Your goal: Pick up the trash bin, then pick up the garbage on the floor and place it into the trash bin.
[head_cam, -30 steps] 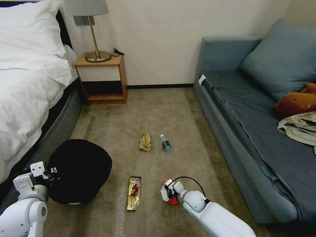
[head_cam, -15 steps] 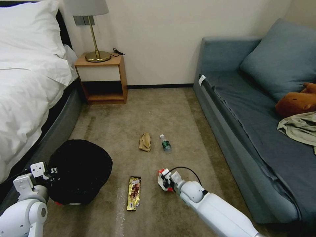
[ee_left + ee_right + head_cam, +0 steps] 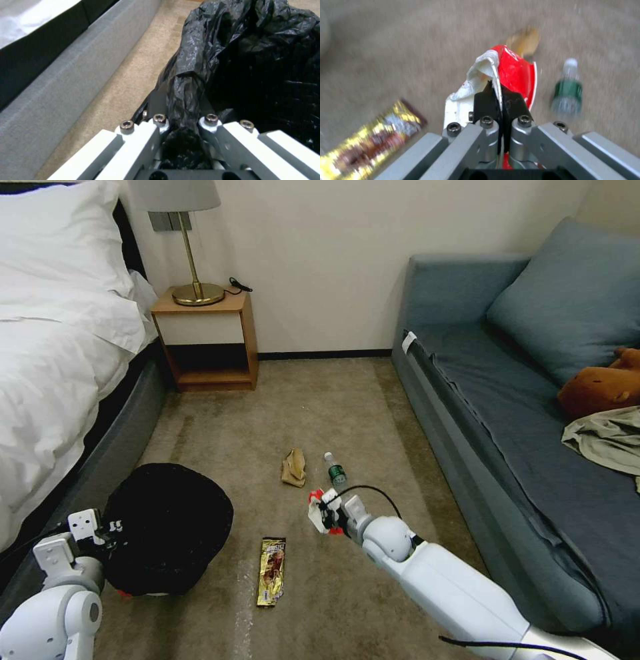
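The trash bin, lined with a crinkly black bag, hangs at the lower left beside the bed; my left gripper is shut on its rim. My right gripper is shut on the red crumpled wrapper, held above the carpet mid-floor. On the floor lie the gold-brown wrapper, the tan paper and the small green-labelled bottle.
A bed runs along the left, a wooden nightstand with a lamp stands at the back wall, and a blue sofa lines the right. Open carpet lies between them.
My right gripper has lifted the red wrapper off the floor and carried it up and leftward, toward the bottle. The bin has shifted slightly right with the left gripper.
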### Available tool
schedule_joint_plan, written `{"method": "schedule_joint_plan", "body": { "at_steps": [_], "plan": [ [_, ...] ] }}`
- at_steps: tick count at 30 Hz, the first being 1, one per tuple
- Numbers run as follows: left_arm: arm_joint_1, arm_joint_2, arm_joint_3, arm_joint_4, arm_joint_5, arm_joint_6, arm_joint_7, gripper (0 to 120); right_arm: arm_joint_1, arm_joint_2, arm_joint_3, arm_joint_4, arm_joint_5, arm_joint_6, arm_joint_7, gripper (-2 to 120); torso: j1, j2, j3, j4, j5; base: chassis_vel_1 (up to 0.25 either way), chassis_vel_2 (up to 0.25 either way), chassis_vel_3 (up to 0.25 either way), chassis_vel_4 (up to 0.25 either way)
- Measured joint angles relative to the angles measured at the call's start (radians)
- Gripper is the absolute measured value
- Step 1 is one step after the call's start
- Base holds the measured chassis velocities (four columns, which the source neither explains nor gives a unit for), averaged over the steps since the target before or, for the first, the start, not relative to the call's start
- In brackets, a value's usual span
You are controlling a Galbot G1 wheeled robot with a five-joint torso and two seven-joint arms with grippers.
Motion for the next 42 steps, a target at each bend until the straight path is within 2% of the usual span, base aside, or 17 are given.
{"method": "schedule_joint_plan", "body": {
  "at_steps": [6,8,9,13,17,21,23,34,37,39,41,42],
  "plan": [
    [-0.008,-0.012,0.014,-0.006,0.01,0.005,-0.001,4,0.063,-0.02,-0.016,0.159,0.119,-0.033,0.019,0,0.0,0.0,0.0,0.0,0.0,0.0,0.0,0.0,0.0],
    [-0.011,-0.018,0.019,-0.011,0.011,0.007,-0.002,4,0.092,-0.018,-0.033,0.252,0.203,-0.055,0.033,0,0.0,0.0,0.0,0.0,0.0,0.0,0.0,0.0,0.0],
    [-0.011,-0.018,0.019,-0.011,0.011,0.007,-0.002,4,0.092,-0.018,-0.033,0.252,0.203,-0.055,0.033,0,0.0,0.0,0.0,0.0,0.0,0.0,0.0,0.0,0.0],
    [-0.012,-0.031,0.021,-0.013,0.015,0.007,-0.003,4,0.132,0.019,-0.085,0.354,0.33,-0.073,0.061,0,0.0,0.0,0.0,0.0001,-0.0001,0.0,0.0,0.0,0.0],
    [-0.012,-0.041,0.023,-0.013,0.016,0.007,-0.003,4,0.174,0.072,-0.152,0.377,0.418,-0.058,0.076,0,0.0,0.0,0.0,0.0001,-0.0001,0.0,0.0,0.0,0.0],
    [-0.011,-0.047,0.025,-0.013,0.02,0.006,-0.003,4,0.198,0.115,-0.196,0.365,0.46,-0.037,0.084,0,0.0,0.0,0.0,0.0003,-0.0002,0.0,0.0,0.0,0.0],
    [-0.008,-0.055,0.027,-0.016,0.023,0.004,-0.002,4,0.212,0.16,-0.237,0.33,0.478,-0.012,0.088,0,0.0,0.0,0.0,0.0003,-0.0002,0.0,0.0,0.0,0.0],
    [0.002,-0.071,0.019,-0.026,0.024,-0.001,0.006,4,0.227,0.245,-0.31,0.198,0.476,0.044,0.077,0,0.0,0.0,0.0,0.0002,-0.0001,0.0,0.0,0.0,0.0],
    [0.005,-0.078,0.018,-0.029,0.024,-0.003,0.007,4,0.235,0.258,-0.323,0.137,0.462,0.058,0.056,5,0.0,0.0,0.0,0.0002,-0.0001,0.0,0.0,0.0,0.0],
    [0.008,-0.083,0.015,-0.032,0.025,-0.004,0.007,4,0.241,0.263,-0.332,0.08,0.437,0.08,0.039,16,0.0,0.0,0.0,0.0001,-0.0001,0.0,0.0,0.0,0.0],
    [0.009,-0.084,0.013,-0.033,0.025,-0.005,0.008,4,0.242,0.263,-0.334,0.067,0.43,0.085,0.033,19,0.0,0.0,0.0,0.0001,-0.0001,0.0,0.0,0.0,0.0],
    [0.011,-0.085,0.007,-0.033,0.025,-0.008,0.009,4,0.244,0.26,-0.336,0.05,0.42,0.092,0.024,26,0.0,0.0,0.0,0.0001,0.0,0.0,0.0,0.0,0.0]
  ]
}}
